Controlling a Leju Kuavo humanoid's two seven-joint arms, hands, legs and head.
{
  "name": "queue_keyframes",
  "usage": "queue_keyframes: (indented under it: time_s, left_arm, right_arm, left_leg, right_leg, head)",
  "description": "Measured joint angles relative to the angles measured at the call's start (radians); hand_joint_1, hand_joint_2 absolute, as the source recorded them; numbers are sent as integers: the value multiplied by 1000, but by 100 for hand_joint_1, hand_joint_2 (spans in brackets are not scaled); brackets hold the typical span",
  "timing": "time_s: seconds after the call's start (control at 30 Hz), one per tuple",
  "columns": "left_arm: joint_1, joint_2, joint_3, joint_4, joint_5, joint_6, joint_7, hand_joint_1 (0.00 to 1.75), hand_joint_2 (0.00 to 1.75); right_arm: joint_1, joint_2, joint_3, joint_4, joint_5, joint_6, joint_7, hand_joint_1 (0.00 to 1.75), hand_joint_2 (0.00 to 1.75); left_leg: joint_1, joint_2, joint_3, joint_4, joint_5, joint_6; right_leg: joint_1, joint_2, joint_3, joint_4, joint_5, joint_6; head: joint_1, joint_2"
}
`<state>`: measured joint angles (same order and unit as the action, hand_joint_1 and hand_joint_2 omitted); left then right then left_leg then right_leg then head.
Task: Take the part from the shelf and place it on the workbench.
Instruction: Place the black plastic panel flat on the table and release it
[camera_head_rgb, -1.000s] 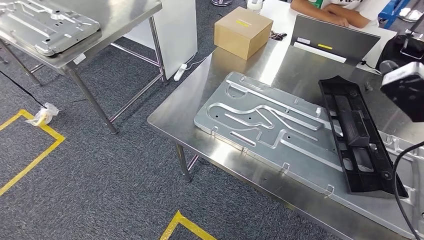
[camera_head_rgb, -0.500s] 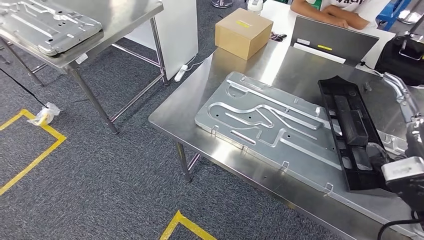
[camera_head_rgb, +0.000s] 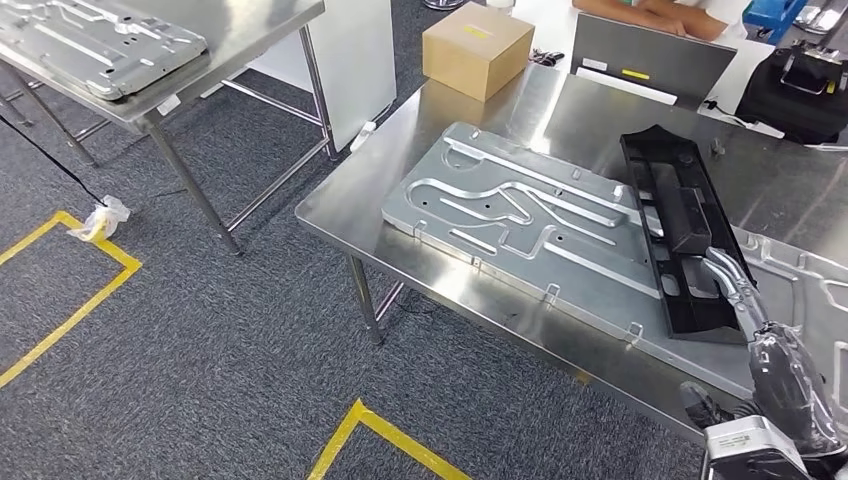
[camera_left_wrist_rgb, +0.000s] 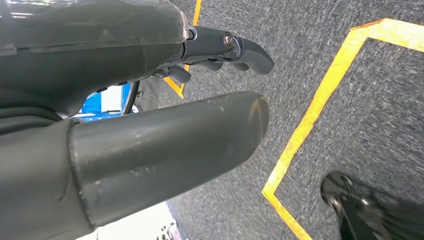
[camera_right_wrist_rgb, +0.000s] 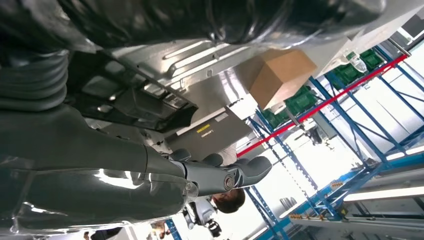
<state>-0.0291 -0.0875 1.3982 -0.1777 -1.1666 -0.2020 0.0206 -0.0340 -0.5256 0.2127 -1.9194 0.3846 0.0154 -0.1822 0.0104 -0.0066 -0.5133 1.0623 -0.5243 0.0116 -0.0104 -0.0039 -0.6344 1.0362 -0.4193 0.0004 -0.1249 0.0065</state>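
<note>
Part lying on your workbench
Black part (camera_head_rgb: 680, 235) is resting across the metal plate (camera_head_rgb: 520, 215) at 3 o'clock on the steel workbench (camera_head_rgb: 400, 160); both hands, left hand (camera_left_wrist_rgb: 150, 100) and right hand (camera_right_wrist_rgb: 150, 165), are hanging released, the left over grey carpet (camera_head_rgb: 200, 340), the right over the workbench.

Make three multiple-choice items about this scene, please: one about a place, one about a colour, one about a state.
1. Where does the black part lie?
A. on the floor
B. on the metal plate on the workbench
C. on the box

2. What colour are the floor lines?
A. yellow
B. red
C. white

3. What is the state of the left robot hand?
A. it holds the black part
B. it holds a box
C. it holds nothing, fingers apart

Answers:
1 B: the head view shows the part resting across the plate on the bench.
2 A: the tape on the grey carpet is yellow.
3 C: the left wrist view shows it over the carpet with nothing between thumb and fingers.
</note>
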Motion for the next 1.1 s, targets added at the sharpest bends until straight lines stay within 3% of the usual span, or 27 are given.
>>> queue_keyframes:
  time_s: [0.03,0.13,0.17,0.2,0.27,0.3,0.33,0.37,0.4,0.43,0.5,0.53,0.57,0.67,0.7,0.77,0.83,0.87,0.9,0.97,1.03,1.1]
  left_arm:
    - [-2,0,1,0,0,1,0,0,0]
    - [-2,0,2,0,0,4,0,0,0]
    - [-3,0,2,0,0,4,0,0,0]
    - [-3,0,3,0,0,5,1,0,0]
    - [-3,0,4,0,0,5,2,0,0]
    - [-3,0,4,0,0,4,2,0,0]
    - [-2,0,4,0,0,3,1,0,0]
    - [-1,0,5,0,0,2,-1,0,0]
    - [-1,0,5,0,0,0,-4,0,0]
    - [-2,0,6,0,0,-1,-7,0,0]
    - [-5,-3,6,0,0,-2,-11,0,0]
    - [-6,-4,7,0,0,-2,-12,0,0]
    - [-7,-5,7,0,0,-2,-12,0,0]
    - [-3,-4,11,0,0,-2,-13,0,0]
    - [-1,-4,12,-1,0,-2,-13,0,0]
    - [0,-4,13,-1,0,-3,-14,0,0]
    - [1,-3,16,-1,-1,-5,-13,0,87]
    - [2,-3,17,-1,-2,-6,-13,0,131]
    - [4,-3,19,-1,-2,-7,-13,0,175]
    - [5,-3,20,-1,-3,-8,-13,0,175]
    - [4,-2,20,-1,-5,-9,-13,0,175]
    - [5,-2,20,-1,-9,-9,-12,0,175]
  right_arm:
    - [3,2,2,-3,0,-1,0,0,0]
    - [11,8,5,-8,1,-2,-1,0,0]
    - [14,9,6,-9,4,-1,-1,0,0]
    - [18,11,7,-9,10,-1,-2,0,0]
    - [23,20,15,-9,35,-1,-4,0,0]
    - [26,28,24,-8,53,-3,-6,0,0]
    - [28,38,35,-6,73,-8,-8,0,0]
    - [30,50,49,-3,97,-16,-9,0,0]
    - [31,61,64,1,120,-26,-9,0,0]
    - [32,70,78,5,141,-37,-9,0,0]
    - [32,82,99,11,165,-54,-11,0,0]
    - [32,85,105,13,170,-59,-12,0,0]
    - [33,87,111,14,173,-64,-13,0,0]
    - [36,92,129,17,179,-75,-14,0,0]
    - [37,94,134,17,180,-78,-14,0,0]
    - [43,95,142,17,182,-84,-14,0,0]
    - [50,95,149,18,185,-89,-13,0,0]
    - [54,95,152,19,187,-90,-11,0,44]
    - [56,95,155,20,188,-91,-10,0,87]
    - [61,95,158,20,192,-92,-8,0,175]
    - [68,95,162,21,197,-95,-4,0,175]
    - [77,96,165,21,204,-99,2,0,175]
  left_leg:
    - [-3,0,23,-37,-6,5]
    - [-6,3,16,-57,11,23]
    - [-4,5,7,-62,24,31]
    - [-2,8,-5,-66,38,38]
    - [-2,12,-33,-68,59,46]
    - [-3,13,-47,-68,68,46]
    - [-5,12,-61,-67,76,46]
    - [-6,9,-72,-66,84,44]
    - [-8,6,-82,-64,91,42]
    - [-8,1,-90,-62,98,40]
    - [-11,-9,-100,-57,109,32]
    - [-11,-15,-103,-54,114,27]
    - [-10,-21,-106,-54,120,21]
    - [-9,-30,-118,-41,120,3]
    - [-8,-25,-131,-13,97,-1]
    - [-2,-12,-178,101,21,-10]
    - [2,-7,-218,216,-27,-20]
    - [3,-3,-215,229,-23,-23]
    - [5,2,-190,199,-2,-25]
    - [6,27,-104,65,46,-26]
    - [-1,48,-54,-22,64,-13]
    - [-6,43,-57,-31,60,6]
  right_leg:
    - [0,0,0,0,6,6]
    - [-2,1,-3,-6,20,26]
    - [-3,2,-11,5,2,31]
    - [-3,3,-24,33,-36,36]
    - [-5,4,-55,143,-140,42]
    - [-5,4,-66,205,-171,44]
    - [-5,4,-69,251,-175,45]
    - [-5,4,-58,267,-156,43]
    - [-4,6,-28,245,-126,40]
    - [-3,14,20,187,-99,34]
    - [0,42,128,35,-97,18]
    - [2,51,162,-20,-110,12]
    - [5,52,177,-47,-122,7]
    - [2,25,176,-64,-112,-10]
    - [-2,15,174,-68,-105,-17]
    - [-3,-5,166,-68,-99,-25]
    - [-3,-26,157,-64,-96,-24]
    - [-3,-37,155,-61,-96,-23]
    - [-4,-46,153,-57,-97,-20]
    - [-5,-65,152,-48,-103,-12]
    - [-1,-81,152,-40,-110,-1]
    - [3,-95,153,-38,-112,9]
  head:
    - [0,0]
    - [1,0]
    - [1,0]
    - [1,0]
    - [2,0]
    - [2,0]
    - [2,0]
    - [2,0]
    - [2,0]
    - [2,0]
    - [2,0]
    - [2,0]
    - [2,0]
    - [1,0]
    - [0,0]
    - [-1,0]
    - [-2,0]
    - [-2,0]
    - [-2,0]
    - [-2,0]
    - [-2,0]
    - [-1,0]
